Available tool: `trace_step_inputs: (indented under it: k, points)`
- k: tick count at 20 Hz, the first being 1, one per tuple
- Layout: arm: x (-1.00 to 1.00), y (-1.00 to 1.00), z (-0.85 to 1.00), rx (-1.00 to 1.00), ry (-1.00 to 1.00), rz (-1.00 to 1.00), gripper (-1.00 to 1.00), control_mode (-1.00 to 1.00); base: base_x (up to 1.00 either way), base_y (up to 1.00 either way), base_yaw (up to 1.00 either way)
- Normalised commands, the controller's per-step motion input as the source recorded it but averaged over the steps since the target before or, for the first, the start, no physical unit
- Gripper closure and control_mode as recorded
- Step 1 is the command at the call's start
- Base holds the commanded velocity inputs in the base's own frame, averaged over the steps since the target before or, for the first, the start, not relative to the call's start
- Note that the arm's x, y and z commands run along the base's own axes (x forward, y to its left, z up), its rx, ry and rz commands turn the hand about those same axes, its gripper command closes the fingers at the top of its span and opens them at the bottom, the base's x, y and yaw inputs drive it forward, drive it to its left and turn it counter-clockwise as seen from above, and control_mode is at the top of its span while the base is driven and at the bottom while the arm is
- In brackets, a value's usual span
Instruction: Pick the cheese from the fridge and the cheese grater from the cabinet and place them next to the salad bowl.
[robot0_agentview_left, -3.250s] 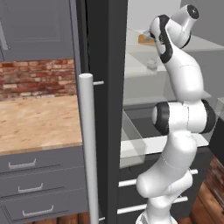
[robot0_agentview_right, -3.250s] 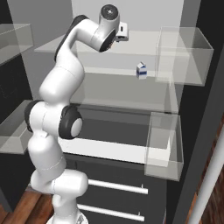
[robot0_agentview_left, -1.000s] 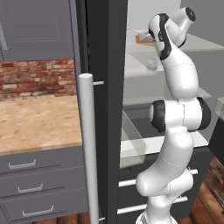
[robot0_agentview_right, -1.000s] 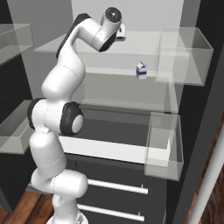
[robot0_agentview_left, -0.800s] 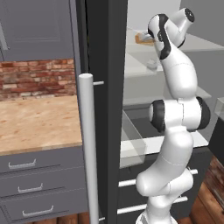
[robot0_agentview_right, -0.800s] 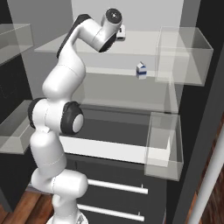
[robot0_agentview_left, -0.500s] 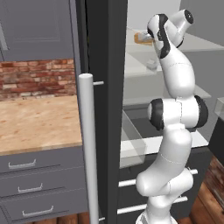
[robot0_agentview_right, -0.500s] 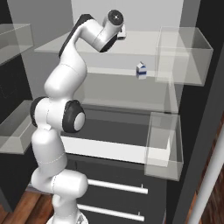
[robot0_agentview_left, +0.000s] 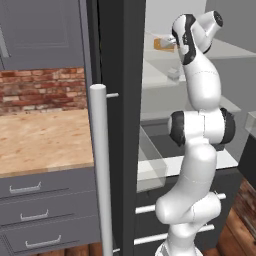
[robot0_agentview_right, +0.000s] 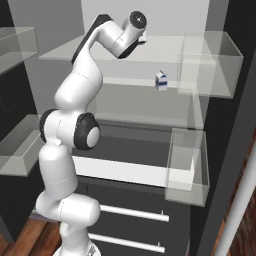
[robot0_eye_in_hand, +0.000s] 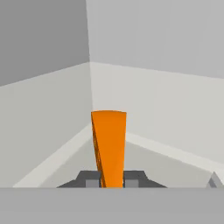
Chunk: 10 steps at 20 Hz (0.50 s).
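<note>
Deep inside the fridge (robot0_agentview_left: 122, 75), on its upper glass shelf (robot0_agentview_right: 165, 56), the arm hides most of the cheese (robot0_eye_in_hand: 109, 146). Left lies a wooden desk (robot0_agentview_left: 45, 140); right, a small milk carton (robot0_agentview_right: 160, 80). The claw (robot0_eye_in_hand: 110, 180) pinches the wedge, long axis roughly horizontal.

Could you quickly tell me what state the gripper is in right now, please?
Gripper: shut on the cheese, which is between its fingertips inside the fridge.
</note>
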Motion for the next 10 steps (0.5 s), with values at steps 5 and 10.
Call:
trace_step_inputs:
  k: [5, 10]
  points:
    - [-0.13, -0.01, -0.25, -0.05, 0.02, 0.00, 1.00, -1.00, 0.00, 0.00, 0.00]
    - [-0.50, -0.05, -0.07, 0.00, 0.00, 0.00, 1.00, -1.00, 0.00, 0.00, 0.00]
